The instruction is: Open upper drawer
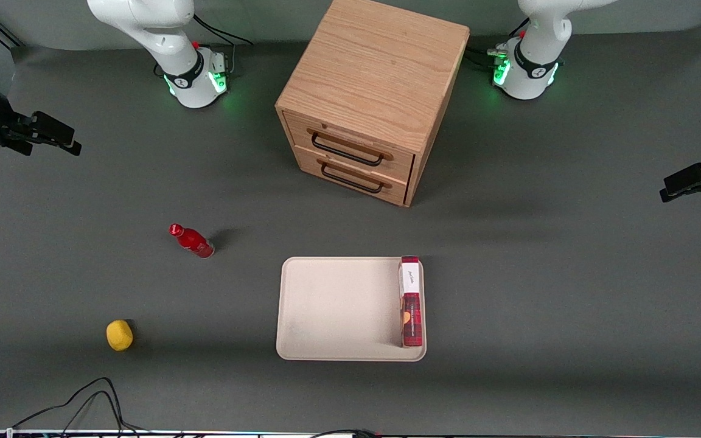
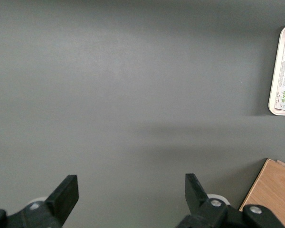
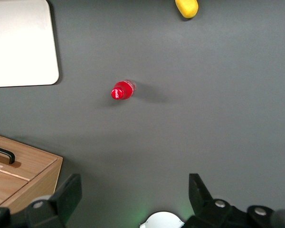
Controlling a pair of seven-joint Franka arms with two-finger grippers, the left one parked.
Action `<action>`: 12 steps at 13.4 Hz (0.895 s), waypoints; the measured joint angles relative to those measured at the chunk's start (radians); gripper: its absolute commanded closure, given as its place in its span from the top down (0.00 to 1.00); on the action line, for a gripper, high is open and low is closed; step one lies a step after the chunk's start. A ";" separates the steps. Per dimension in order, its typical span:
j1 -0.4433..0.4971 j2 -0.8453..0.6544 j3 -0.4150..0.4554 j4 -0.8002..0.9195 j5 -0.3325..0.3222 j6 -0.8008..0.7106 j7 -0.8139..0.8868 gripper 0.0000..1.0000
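Your gripper [image 3: 133,192] hangs wide open, high and well apart from the upper drawer [image 1: 350,143]; you couldn't hook the lower handle [image 1: 352,177] just beneath from there either.

- Your upper drawer [image 1: 350,143] is the topmost of two light oak fronts in the small wooden cabinet [image 1: 375,61], and it sits shut, flush with the cabinet face.
- You'll see its black wire bar handle [image 1: 346,151] running across the front, just above the matching lower drawer [image 1: 350,176].
- Your pincer [image 1: 52,139] hangs over the worktop [image 1: 569,274] toward the working arm's end, well apart from the drawer, fingers spread.
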 measured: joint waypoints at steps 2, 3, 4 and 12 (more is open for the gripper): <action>-0.004 0.002 -0.004 0.000 0.000 0.000 0.000 1.00; -0.006 0.003 -0.007 0.000 0.000 -0.001 0.000 1.00; -0.011 0.004 -0.009 0.000 0.001 -0.003 0.002 1.00; -0.037 0.007 0.076 0.001 0.035 0.035 0.003 1.00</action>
